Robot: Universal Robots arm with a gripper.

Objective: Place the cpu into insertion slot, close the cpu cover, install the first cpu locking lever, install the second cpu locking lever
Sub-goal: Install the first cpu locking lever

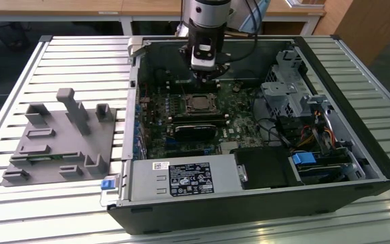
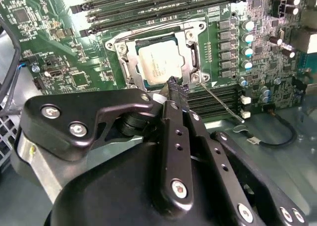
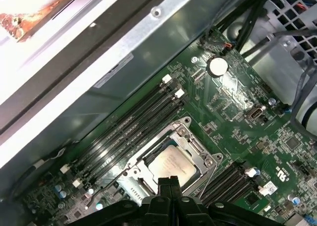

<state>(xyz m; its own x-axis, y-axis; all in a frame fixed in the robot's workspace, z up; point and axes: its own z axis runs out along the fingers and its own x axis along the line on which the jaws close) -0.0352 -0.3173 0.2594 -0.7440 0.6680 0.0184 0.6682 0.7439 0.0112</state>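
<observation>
Fingers [image 2: 173, 87] pressed together at the edge of the cpu [image 2: 159, 62], cover [image 2: 194, 55] already down; locking lever [image 2: 221, 103] beside them likely needs pushing down

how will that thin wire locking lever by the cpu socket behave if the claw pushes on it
The locking lever is a long thin metal rod, so it probably flexes and springs rather than staying rigid. Its smooth, narrow surface may let the claw slip off. One end meets the cpu cover at its corner, so it likely pivots there.
</observation>
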